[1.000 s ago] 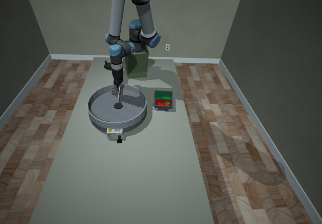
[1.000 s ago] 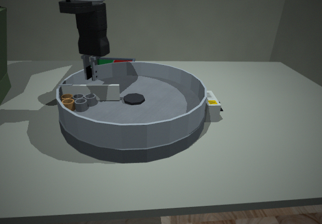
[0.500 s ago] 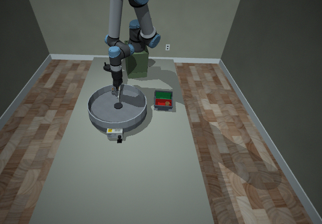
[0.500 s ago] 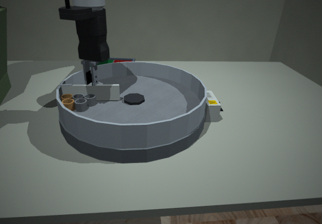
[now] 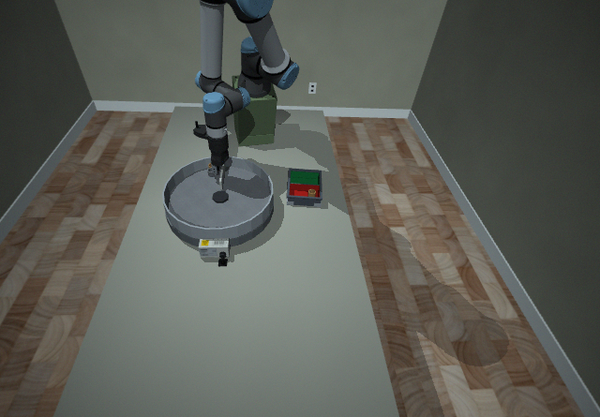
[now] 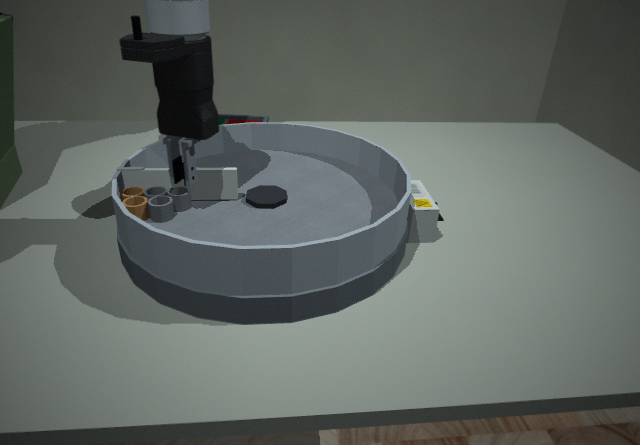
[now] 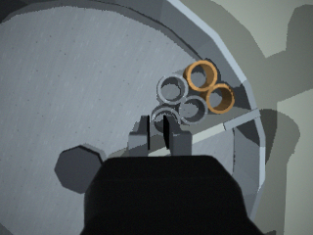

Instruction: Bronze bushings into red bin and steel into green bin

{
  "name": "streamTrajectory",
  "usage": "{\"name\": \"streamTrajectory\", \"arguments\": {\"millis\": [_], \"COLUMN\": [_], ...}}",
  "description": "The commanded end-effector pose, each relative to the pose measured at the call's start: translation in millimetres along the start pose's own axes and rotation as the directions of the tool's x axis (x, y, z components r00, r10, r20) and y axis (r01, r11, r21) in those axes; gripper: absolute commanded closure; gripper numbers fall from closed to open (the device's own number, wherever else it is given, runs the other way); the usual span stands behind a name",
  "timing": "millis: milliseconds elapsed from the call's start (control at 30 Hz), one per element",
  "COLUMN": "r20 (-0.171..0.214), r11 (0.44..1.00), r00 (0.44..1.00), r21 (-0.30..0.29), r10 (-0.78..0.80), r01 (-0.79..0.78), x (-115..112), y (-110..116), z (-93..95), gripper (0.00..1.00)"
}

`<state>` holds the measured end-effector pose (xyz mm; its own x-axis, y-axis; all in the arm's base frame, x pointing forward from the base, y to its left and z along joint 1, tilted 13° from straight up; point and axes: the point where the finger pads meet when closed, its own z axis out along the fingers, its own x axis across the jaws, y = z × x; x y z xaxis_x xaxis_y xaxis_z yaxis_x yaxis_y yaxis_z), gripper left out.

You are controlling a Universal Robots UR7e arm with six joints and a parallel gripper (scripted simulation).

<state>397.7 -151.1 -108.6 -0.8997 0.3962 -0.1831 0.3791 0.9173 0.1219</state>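
On the grey turntable (image 5: 193, 206) (image 6: 315, 192) (image 7: 64, 73), two bronze bushings (image 6: 136, 211) (image 7: 189, 78) and three steel bushings (image 6: 160, 213) stand upright in a tight cluster beside the white divider (image 6: 219, 184) (image 7: 207, 133). My gripper (image 6: 180, 180) (image 7: 156, 125) is partly open and empty, fingers pointing down. Its fingertips hang just above the steel bushing (image 6: 181, 203) nearest the hub, partly hiding it in the wrist view. A bronze bushing (image 5: 311, 193) is in the red bin (image 5: 297, 192). The green bin (image 5: 304, 177) adjoins it; no bushing shows there.
The turntable's raised rim (image 6: 258, 269) encloses the bushings, with bronze ones close to it. A dark hub (image 5: 219, 196) (image 6: 266, 196) (image 7: 79, 168) sits at the centre. A white labelled box (image 5: 214, 248) (image 6: 424, 211) stands outside the rim, with a small black part beside it.
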Motion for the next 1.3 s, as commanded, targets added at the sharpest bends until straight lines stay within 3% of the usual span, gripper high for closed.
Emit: {"name": "streamTrajectory", "arguments": {"millis": [0,1267], "r20": [0.002,0.002], "r11": [1.0,1.0], "r00": [1.0,1.0], "r21": [0.001,0.001], "r10": [0.0,0.0], "r01": [0.0,0.0], "x": [-0.6,-0.6], "y": [-0.3,-0.3], "z": [9.4,29.6], "gripper": [0.6,0.6]}}
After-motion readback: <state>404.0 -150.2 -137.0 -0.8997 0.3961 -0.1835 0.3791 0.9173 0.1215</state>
